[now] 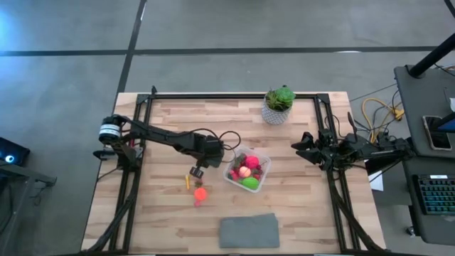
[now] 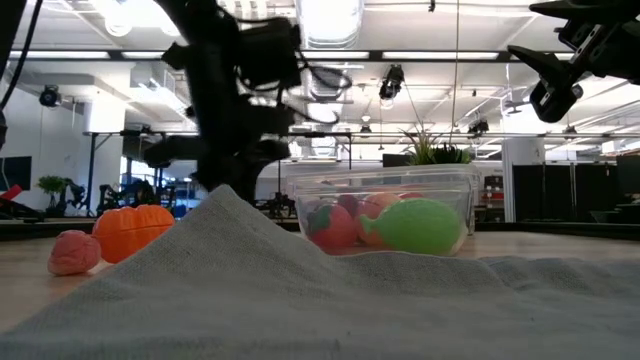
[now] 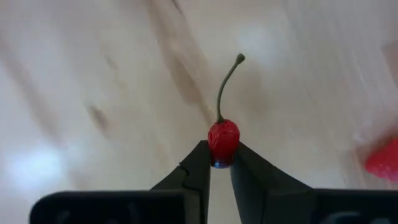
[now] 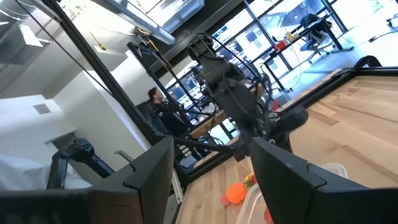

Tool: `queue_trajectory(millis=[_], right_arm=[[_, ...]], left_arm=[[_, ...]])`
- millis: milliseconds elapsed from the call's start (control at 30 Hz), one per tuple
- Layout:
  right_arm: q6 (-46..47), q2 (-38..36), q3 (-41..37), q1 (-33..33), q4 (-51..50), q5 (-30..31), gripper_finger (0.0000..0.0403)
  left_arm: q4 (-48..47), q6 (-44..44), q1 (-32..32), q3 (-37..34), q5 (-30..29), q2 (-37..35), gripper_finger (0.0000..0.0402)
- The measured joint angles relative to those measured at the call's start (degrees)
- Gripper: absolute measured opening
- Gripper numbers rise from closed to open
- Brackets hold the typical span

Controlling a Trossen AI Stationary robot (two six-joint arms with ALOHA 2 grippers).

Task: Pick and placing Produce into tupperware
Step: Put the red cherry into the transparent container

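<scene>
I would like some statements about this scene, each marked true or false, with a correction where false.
1. The left gripper is shut on a small red cherry with a green stem. True.
2. The tupperware is empty. False: several produce pieces lie in it.
3. The potted plant stands on the grey cloth. False: it stands apart, at the table's far edge.
4. The right gripper is open and holds nothing. True.

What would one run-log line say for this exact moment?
left gripper: shut on cherry, over table left of tub | right gripper: open, waiting at right edge | tub: holds several produce pieces | orange piece: still on table
</scene>
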Motion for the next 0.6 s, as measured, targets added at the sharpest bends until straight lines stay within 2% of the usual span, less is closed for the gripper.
queue_trajectory(millis=[133,267,433,600], right_arm=[[0.0,0.0,0.0,0.0,0.0,0.0,0.0206],[0.0,0.0,0.0,0.0,0.0,0.0,0.0206],[0.0,0.0,0.0,0.0,0.0,0.0,0.0206],[0.0,0.0,0.0,0.0,0.0,0.0,0.0206]], left_arm=[[0.0,0.8,0.4,4.9,-3.1,-0.8,0.0031],[2.4,1.7,0.9,11.7,-3.5,-1.0,0.003],[9.8,1.7,-0.2,18.6,1.3,0.9,0.003],[8.9,1.5,-2.0,23.8,1.3,4.3,0.0041]])
